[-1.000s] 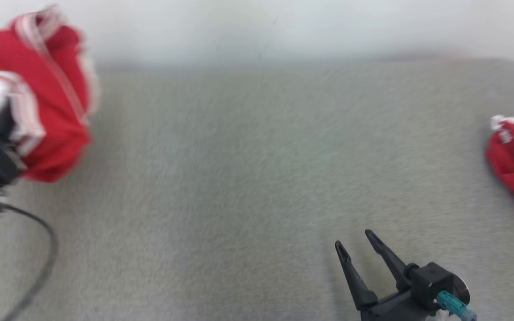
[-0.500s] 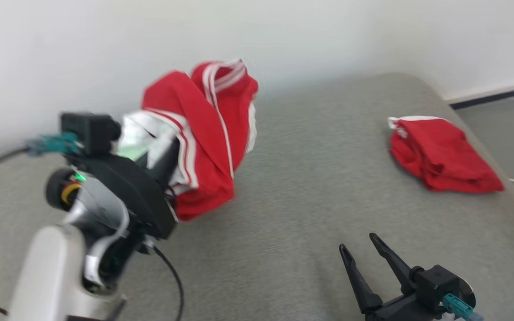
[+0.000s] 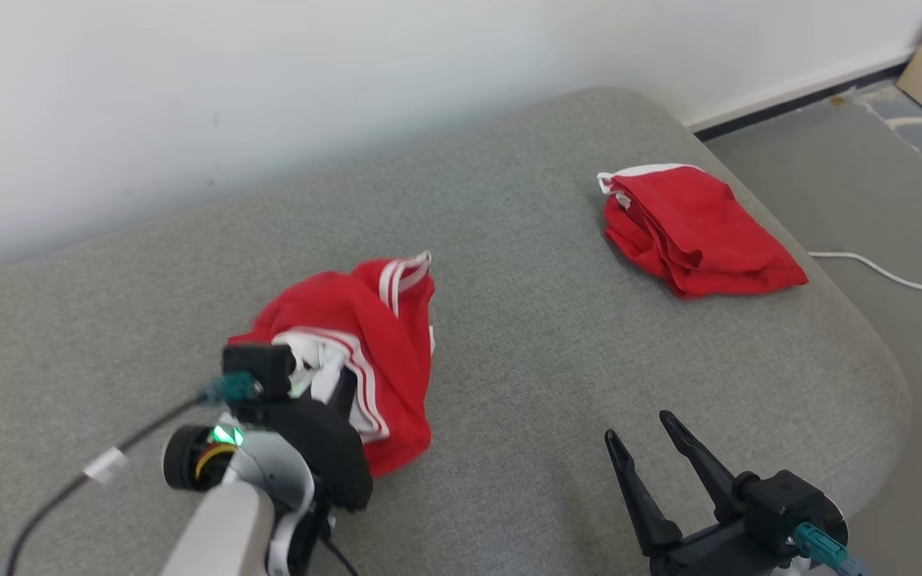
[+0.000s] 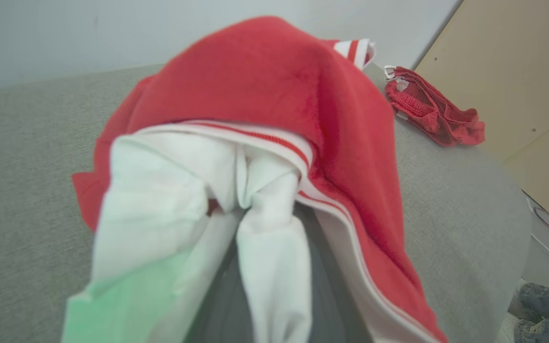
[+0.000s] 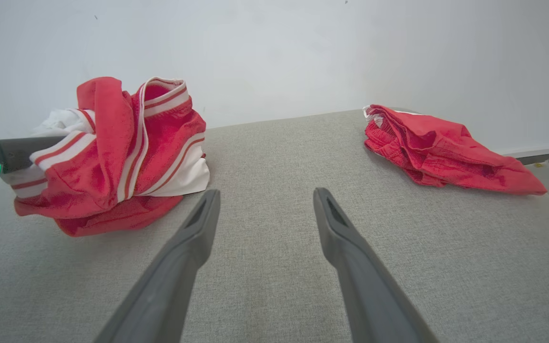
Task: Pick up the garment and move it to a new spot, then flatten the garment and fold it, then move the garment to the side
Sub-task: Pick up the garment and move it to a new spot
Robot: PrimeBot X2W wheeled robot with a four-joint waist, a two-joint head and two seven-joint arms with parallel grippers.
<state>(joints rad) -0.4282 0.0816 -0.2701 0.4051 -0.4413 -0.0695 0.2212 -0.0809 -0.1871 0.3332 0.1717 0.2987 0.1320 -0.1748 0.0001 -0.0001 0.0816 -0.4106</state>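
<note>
While the left gripper [image 3: 337, 396] is pinching its bunched white-striped edge, the crumpled red garment [image 3: 365, 336] is sagging on the grey woven cushion [image 3: 549, 336] at 8 o'clock in the head view. The right gripper [image 3: 637, 426] is hovering at 5 o'clock, tapered fingers [image 3: 629, 480] spread; another red cloth [image 3: 693, 232] is lying folded at 2 o'clock.

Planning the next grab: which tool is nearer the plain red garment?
Right. The right tool sits on the near side of the plain red garment; the left tool is farther left, gripping the striped garment.
</note>
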